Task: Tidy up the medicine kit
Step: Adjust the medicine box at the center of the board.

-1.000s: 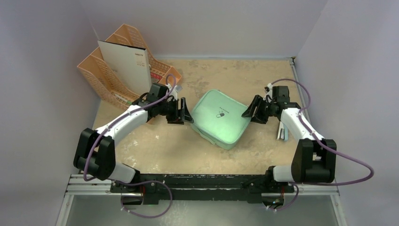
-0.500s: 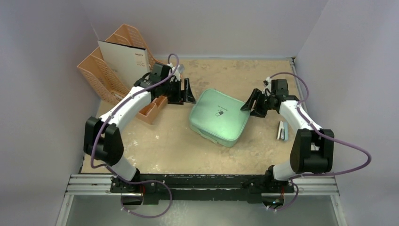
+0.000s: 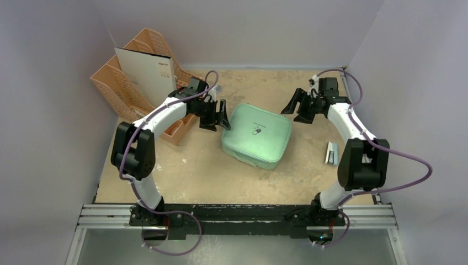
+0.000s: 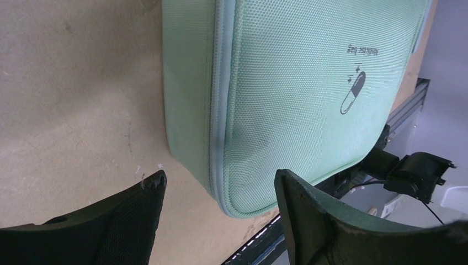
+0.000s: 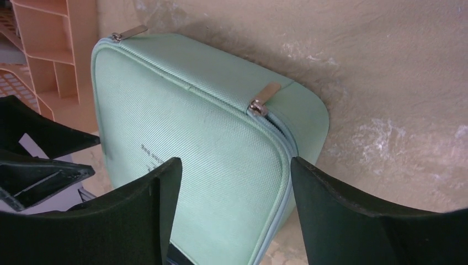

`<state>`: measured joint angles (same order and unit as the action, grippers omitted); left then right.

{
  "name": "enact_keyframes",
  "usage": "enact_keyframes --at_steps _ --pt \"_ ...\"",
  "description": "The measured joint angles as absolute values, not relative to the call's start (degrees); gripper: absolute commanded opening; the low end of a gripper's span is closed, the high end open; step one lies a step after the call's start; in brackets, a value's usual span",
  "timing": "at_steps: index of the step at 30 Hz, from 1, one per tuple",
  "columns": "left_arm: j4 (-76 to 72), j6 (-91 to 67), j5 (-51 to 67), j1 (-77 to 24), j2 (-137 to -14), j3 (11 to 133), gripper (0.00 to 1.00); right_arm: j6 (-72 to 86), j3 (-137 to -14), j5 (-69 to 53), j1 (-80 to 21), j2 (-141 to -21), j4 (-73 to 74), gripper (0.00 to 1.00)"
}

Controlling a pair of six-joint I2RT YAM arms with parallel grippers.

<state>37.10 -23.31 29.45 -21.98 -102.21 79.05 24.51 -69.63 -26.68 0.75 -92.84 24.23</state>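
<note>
Mint-green medicine kit (image 3: pixel 256 136) (one, closed) lies between two wide-spread, empty end effectors (image 3: pixel 219 122) (image 3: pixel 294 111).

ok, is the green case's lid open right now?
No, the green case lies flat with its lid down against the base, and none of the inside shows.

On the tabletop (image 3: pixel 209 171) we see the medicine kit (image 3: pixel 257 136) at the middle, a peach organizer (image 3: pixel 118 91) in the far-left corner, and a small grey item (image 3: pixel 331 153) by the right edge.
</note>
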Motion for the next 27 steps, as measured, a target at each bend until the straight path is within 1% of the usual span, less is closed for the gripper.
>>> enact_keyframes --at_steps 3,6,9,15,20,23,27 --pt "35.88 -24.05 31.92 -21.98 -103.18 78.98 0.65 24.43 -69.8 -26.37 0.75 -90.52 26.87 0.82" --pt "34.33 -24.93 34.15 -21.98 -104.16 78.85 0.61 24.6 -68.58 -26.0 0.75 -86.91 28.38 0.82" --pt "33.28 -25.17 36.16 -21.98 -105.06 78.83 0.55 25.74 -64.88 -26.0 0.75 -81.56 29.08 0.79" --pt "31.42 -25.45 38.68 -22.0 -105.12 75.57 0.45 28.36 -54.68 -24.77 0.38 -70.26 30.79 0.72" --pt "28.49 -26.17 39.79 -22.11 -104.16 71.68 0.39 31.05 -45.56 -24.88 -0.95 -63.59 29.98 0.62" --pt "25.58 -27.49 39.7 -22.92 -101.56 67.77 0.34 32.14 -42.28 -25.19 -1.13 -62.59 29.02 0.57" --pt "20.21 -31.31 39.59 -24.49 -96.2 59.99 0.31 31.57 -41.1 -24.84 -1.13 -63.9 26.59 0.48"
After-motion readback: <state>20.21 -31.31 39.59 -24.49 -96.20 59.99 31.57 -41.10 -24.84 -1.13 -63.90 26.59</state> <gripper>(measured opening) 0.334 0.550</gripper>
